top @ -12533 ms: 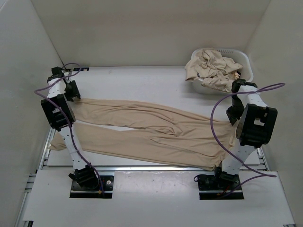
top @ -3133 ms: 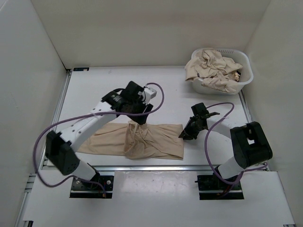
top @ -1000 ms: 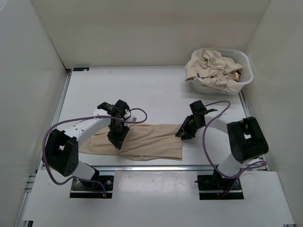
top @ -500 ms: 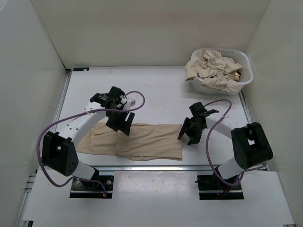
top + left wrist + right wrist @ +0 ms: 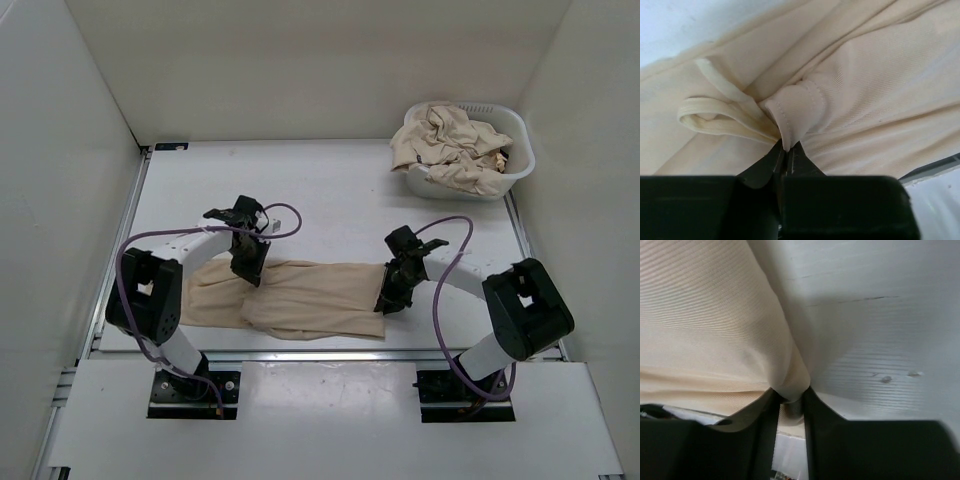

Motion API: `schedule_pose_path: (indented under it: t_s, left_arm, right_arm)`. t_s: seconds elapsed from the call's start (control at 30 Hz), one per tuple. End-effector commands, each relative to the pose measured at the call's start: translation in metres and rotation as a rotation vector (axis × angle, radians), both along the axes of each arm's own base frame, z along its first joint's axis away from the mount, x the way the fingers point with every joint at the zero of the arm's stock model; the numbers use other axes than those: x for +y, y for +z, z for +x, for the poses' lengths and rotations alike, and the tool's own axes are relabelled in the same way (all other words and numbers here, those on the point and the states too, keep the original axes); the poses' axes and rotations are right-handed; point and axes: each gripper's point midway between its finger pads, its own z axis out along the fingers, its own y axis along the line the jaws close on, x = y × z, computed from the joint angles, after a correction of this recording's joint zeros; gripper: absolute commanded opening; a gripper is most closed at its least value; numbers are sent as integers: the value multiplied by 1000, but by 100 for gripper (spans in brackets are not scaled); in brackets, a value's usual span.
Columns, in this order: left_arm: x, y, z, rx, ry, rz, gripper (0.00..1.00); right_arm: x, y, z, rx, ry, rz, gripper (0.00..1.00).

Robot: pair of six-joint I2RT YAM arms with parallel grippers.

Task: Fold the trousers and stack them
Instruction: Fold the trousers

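Observation:
A pair of beige-tan trousers lies folded in a long flat strip near the table's front edge. My left gripper is low at the strip's upper left part and is shut on a bunched seam edge of the trousers. My right gripper is at the strip's right end and is shut on a pinched fold of the trousers. More beige trousers are heaped in the basket at the back right.
A white plastic laundry basket stands in the back right corner. White walls enclose the table on three sides. The metal rail runs along the front edge, just below the trousers. Purple cables loop off both arms.
The left gripper has come down and back onto the strip's upper left and closed on the cloth. The right gripper has moved left and down onto the strip's right end.

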Motion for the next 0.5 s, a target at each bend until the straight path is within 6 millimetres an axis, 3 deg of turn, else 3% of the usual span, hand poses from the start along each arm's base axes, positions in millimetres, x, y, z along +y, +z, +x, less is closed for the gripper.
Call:
schedule_pose_path:
  t_s: [0.0, 0.03, 0.17, 0.23, 0.3, 0.37, 0.43, 0.47]
  left_arm:
    - [-5, 21, 27, -124, 21, -65, 14]
    - [-2, 29, 29, -150, 32, -73, 14]
    - [-5, 27, 22, -140, 23, -101, 17]
    - [-4, 24, 19, -121, 24, -94, 26]
    - [-2, 21, 14, -102, 24, -88, 44]
    - [1, 22, 11, -91, 28, -70, 47]
    - [9, 28, 18, -116, 49, -41, 47]
    - [16, 31, 17, -116, 68, -31, 48]
  right_arm:
    - [-17, -31, -16, 47, -16, -92, 19]
    - [-18, -33, -18, 55, -16, -96, 15]
    - [-13, -29, -7, 23, -18, -87, 0]
    - [-15, -27, -6, 18, -10, -97, 0]
    - [-15, -22, -1, 8, -1, -109, 0]
    - [-17, -20, 2, 4, 14, -111, 0]
    - [-19, -18, 4, -5, 29, -121, 15]
    - [-21, -18, 1, 4, 38, -128, 38]
